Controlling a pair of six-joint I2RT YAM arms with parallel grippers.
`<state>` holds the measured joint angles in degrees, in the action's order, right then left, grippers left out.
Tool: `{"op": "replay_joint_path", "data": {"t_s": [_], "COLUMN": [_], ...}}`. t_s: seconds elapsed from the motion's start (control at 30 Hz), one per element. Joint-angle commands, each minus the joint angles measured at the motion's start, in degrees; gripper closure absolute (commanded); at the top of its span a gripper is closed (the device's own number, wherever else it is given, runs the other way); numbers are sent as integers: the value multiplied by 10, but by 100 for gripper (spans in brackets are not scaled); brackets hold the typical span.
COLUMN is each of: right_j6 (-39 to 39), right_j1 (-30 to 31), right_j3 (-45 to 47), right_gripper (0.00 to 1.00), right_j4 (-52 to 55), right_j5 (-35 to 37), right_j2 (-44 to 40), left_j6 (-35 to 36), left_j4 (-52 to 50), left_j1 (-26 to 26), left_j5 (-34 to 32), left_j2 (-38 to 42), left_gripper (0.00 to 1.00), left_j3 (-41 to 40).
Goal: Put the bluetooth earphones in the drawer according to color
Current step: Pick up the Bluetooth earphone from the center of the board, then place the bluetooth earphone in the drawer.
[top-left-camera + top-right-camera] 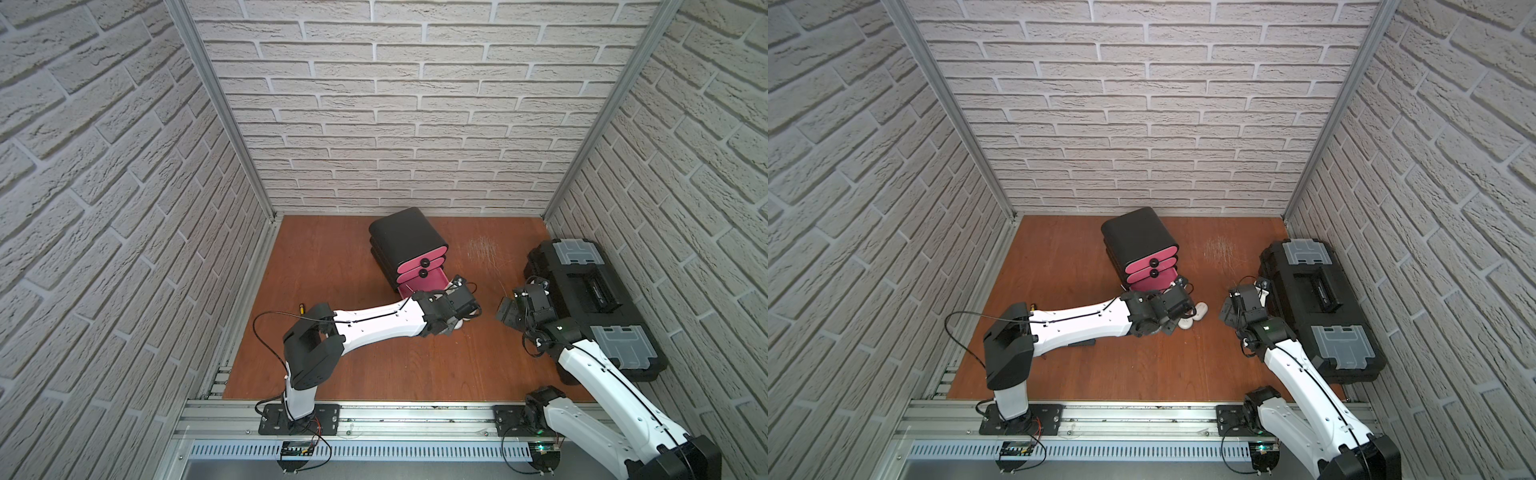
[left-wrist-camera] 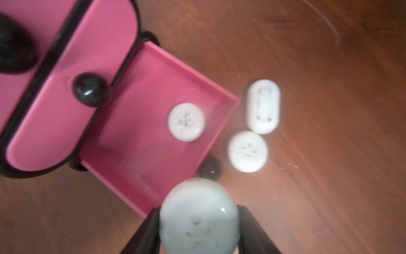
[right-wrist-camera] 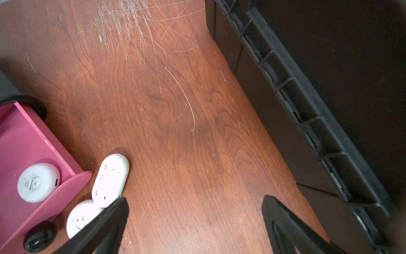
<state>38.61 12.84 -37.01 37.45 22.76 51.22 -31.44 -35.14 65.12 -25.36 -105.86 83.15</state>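
Closest to the lens in the left wrist view is a pale, whitish earphone case (image 2: pixel 197 204). The left gripper (image 2: pixel 198 217) has it pinched between its two dark fingers (image 2: pixel 149 228), which are drawn narrow against its sides. The held case covers one end of the front panel of the open bottom drawer (image 2: pixel 140 154); its height above the panel cannot be judged.

The drawer cabinet (image 1: pixel 405 245) stands near the back of the table (image 1: pixel 374 365). Its two upper pink drawers are shut and the lowest is pulled out. One round white case (image 2: pixel 186 122) lies inside that drawer, near the front. Just outside the front panel, on the wood beside the drawer's black knob (image 2: pixel 209 168), lie two more white cases. The round one (image 2: pixel 247 151) is closer to the knob, and the oblong one (image 2: pixel 263 106) is right next to it.

Further right, the right gripper (image 3: pixel 195 199) hangs over bare table with its fingers spread wide and nothing between them. One fingertip overlaps the two loose cases in the right wrist view. Past it, against the right wall, sits the black toolbox (image 1: pixel 590 299) with its lid closed.
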Motion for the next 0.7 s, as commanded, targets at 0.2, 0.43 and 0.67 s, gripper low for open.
{"op": "replay_joint_path", "data": {"t_s": [0.2,0.43,0.67], "right_j6": [-15,-24,-27], "right_j1": [-5,-5,-5], "right_j3": [9,13,11], "right_gripper": [1,0,1], "right_j4": [-33,-49,-52], "right_j5": [-22,-45,-55], "right_j2": [12,20,32], "left_j6": [29,34,40], "left_j4": [0,21,36], "left_j1": [-57,-82,-86], "left_j5": [-16,0,19], "left_j2": [3,-26,-62], "left_gripper": [55,55,55], "left_j3": [-33,-34,-17]}}
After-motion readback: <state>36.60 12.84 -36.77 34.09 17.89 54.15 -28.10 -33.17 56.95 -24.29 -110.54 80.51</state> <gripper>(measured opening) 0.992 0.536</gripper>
